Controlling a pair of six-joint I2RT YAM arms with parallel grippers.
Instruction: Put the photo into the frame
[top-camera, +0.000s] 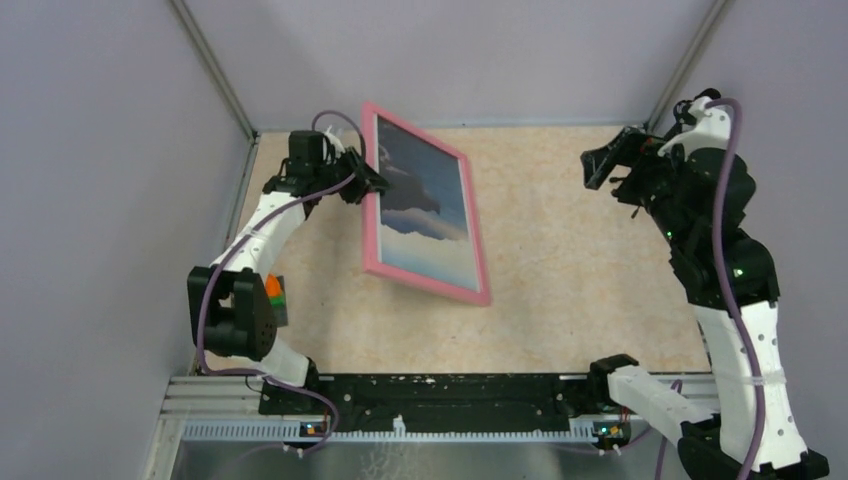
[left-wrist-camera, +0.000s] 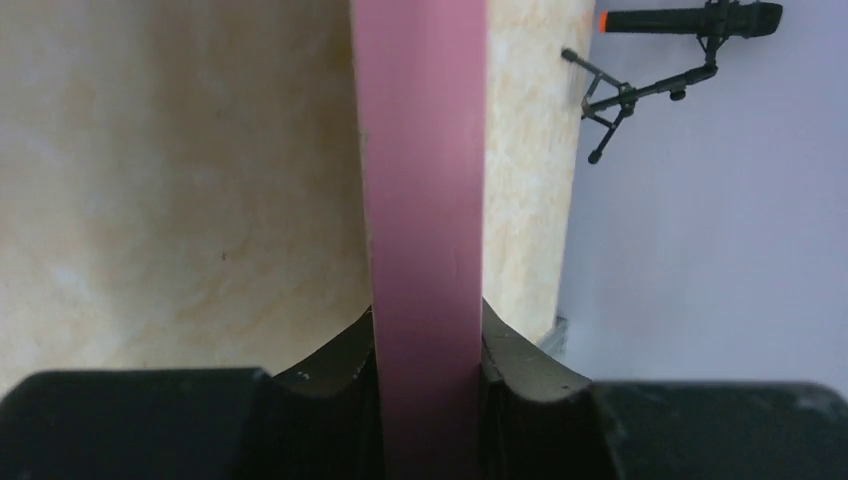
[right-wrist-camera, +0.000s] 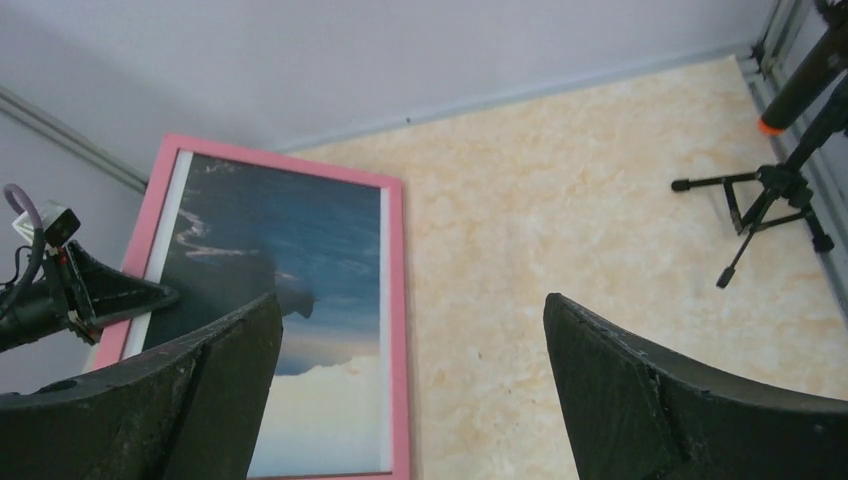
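Under left claw (top-camera: 364, 183), frame (top-camera: 371, 242) rail partly hidden

A robot lab cell. Plain lilac panels (top-camera: 90, 180) enclose a beige marbled worktop (top-camera: 570, 270). Two arms (top-camera: 262, 225) (top-camera: 745, 340) sit on an aluminium rail (top-camera: 215, 405), a microphone (right-wrist-camera: 800, 85) on a tripod (right-wrist-camera: 765, 205).

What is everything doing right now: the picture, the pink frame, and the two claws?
the photo: inside the frame, picture side showing.
the frame: tilted, gripped at one edge.
left claw: shut on the frame's edge.
right claw: wide open, holding nothing, up and away from the frame.
tripod stand: standing on its legs.
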